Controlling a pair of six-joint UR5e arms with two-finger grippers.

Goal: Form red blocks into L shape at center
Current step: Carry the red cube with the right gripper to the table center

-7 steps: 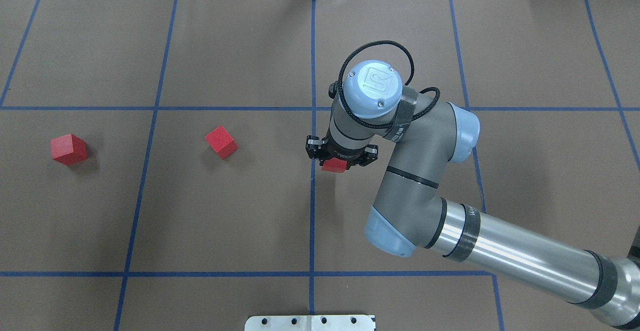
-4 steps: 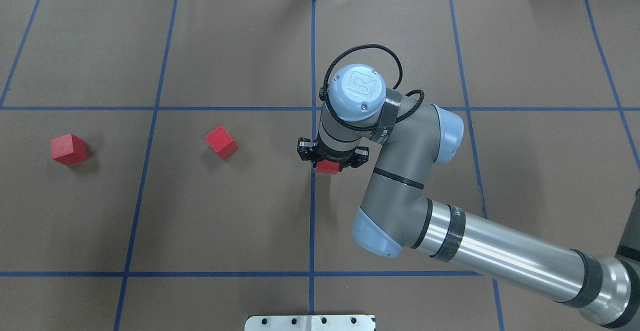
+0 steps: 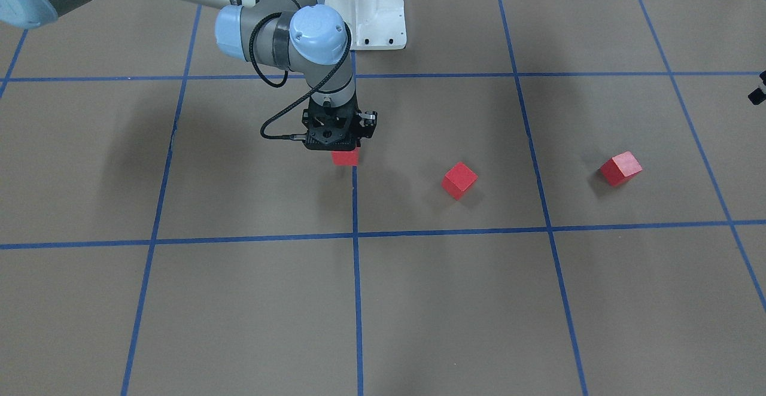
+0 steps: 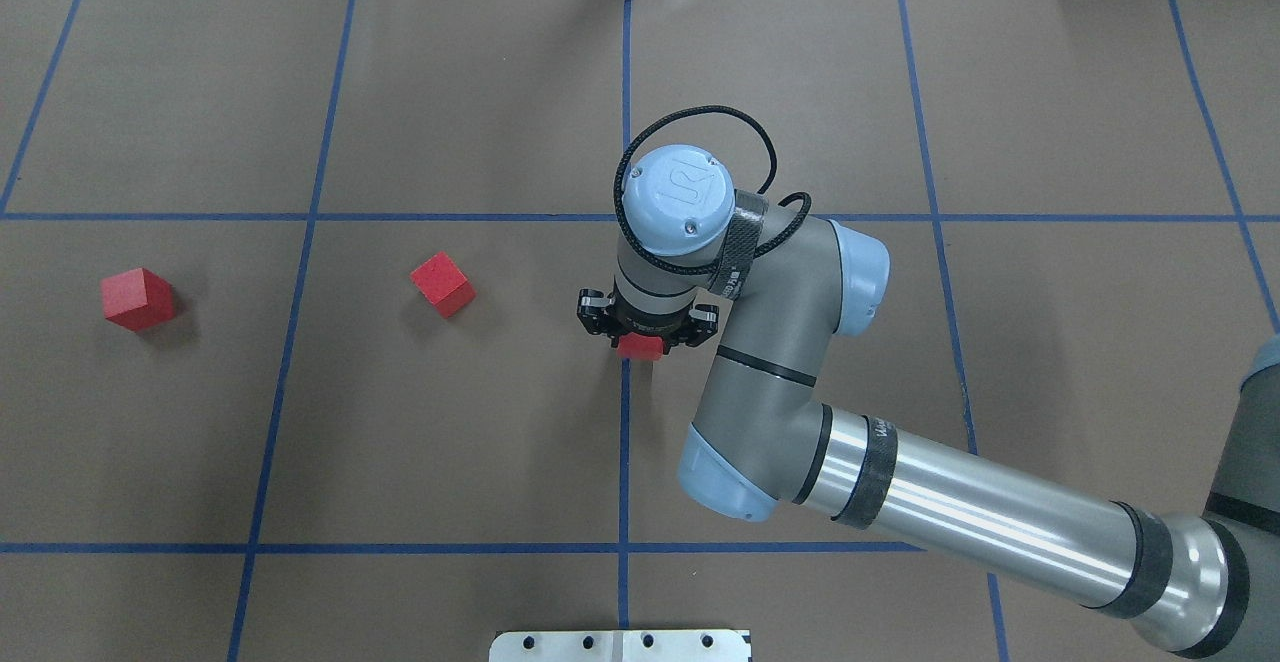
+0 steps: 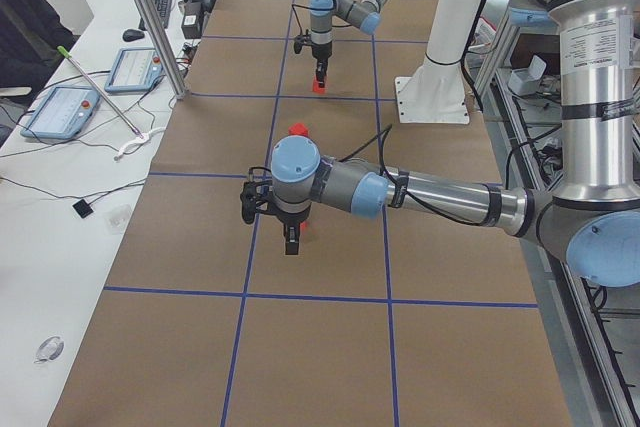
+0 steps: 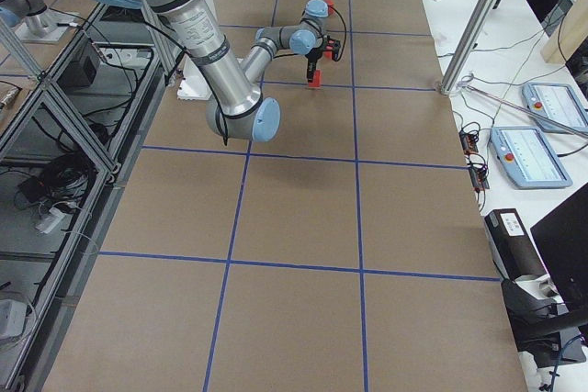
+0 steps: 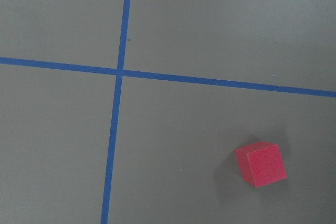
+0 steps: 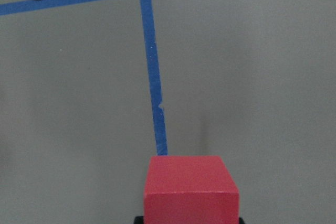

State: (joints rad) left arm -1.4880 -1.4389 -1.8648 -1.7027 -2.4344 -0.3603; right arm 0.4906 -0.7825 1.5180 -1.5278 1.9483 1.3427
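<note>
Red block (image 4: 640, 347) in right hand (image 4: 646, 334)

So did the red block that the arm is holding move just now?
Yes. In the overhead view the held red block slid left. It was just right of the middle blue line and now overlaps it.

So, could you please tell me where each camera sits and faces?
Front-facing: opposite the robot, looking down; right gripper grips held block.
Overhead: behind the robot, looking down; right arm.
Exterior left: robot's left side; left arm nearest.
Exterior right: robot's right side; right arm nearest.
Left wrist: down at a loose block; no body.
Right wrist: down past held block, also seen overhead.
</note>
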